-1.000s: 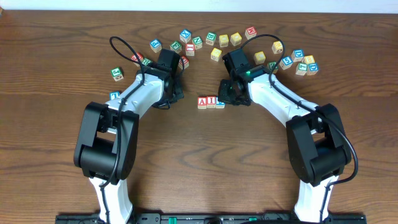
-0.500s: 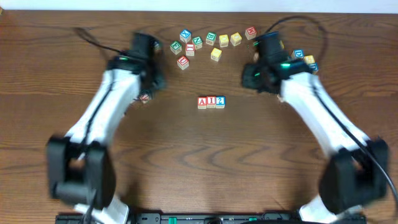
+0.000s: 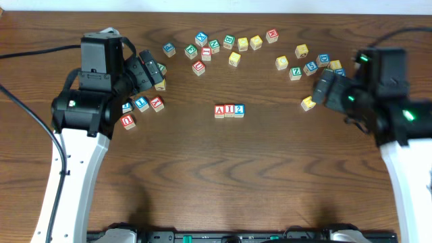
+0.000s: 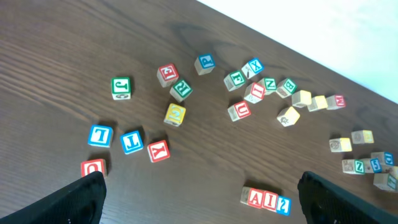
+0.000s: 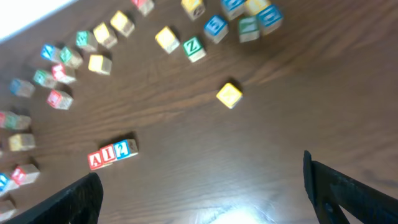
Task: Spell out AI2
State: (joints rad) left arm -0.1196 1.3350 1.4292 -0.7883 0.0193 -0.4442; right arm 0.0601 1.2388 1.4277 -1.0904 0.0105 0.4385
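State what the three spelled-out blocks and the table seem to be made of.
Spelled-out blocks: likely wood, pale bare sides, matte faces printed red and blue. Table: wood or wood-look laminate, dark brown with streaky grain; a glare patch in the right wrist view suggests a smooth finish.

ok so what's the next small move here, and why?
Probably none on the blocks. The A block, I block and 2 block sit side by side and read AI2. The left gripper and right gripper are open, empty and clear of the row. I'd just park both arms without crossing it.
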